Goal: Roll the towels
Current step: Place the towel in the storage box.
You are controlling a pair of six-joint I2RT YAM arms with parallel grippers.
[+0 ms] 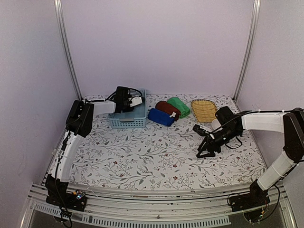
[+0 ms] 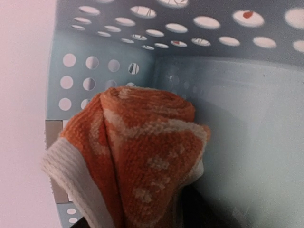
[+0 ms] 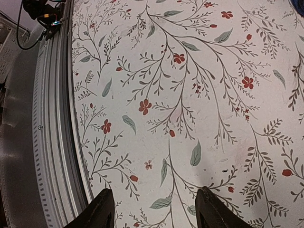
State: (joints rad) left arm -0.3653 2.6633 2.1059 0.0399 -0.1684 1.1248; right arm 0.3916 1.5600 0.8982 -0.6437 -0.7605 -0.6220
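Observation:
A rolled orange towel with a white pattern and white border (image 2: 147,152) fills the left wrist view, inside the light blue basket (image 2: 247,118). My left gripper (image 1: 130,100) reaches into that basket (image 1: 128,119) from the left. The roll lies between its fingers and hides them almost entirely. Rolled dark blue (image 1: 160,117), maroon (image 1: 167,108) and green (image 1: 179,106) towels lie side by side right of the basket. My right gripper (image 1: 199,141) hangs open over the floral tablecloth at the right, nothing between its fingers (image 3: 102,209).
A yellow wicker tray (image 1: 204,110) sits at the back right, beside the green towel. The metal rail of the table's near edge (image 3: 52,142) runs down the left of the right wrist view. Lilac walls enclose the table on three sides.

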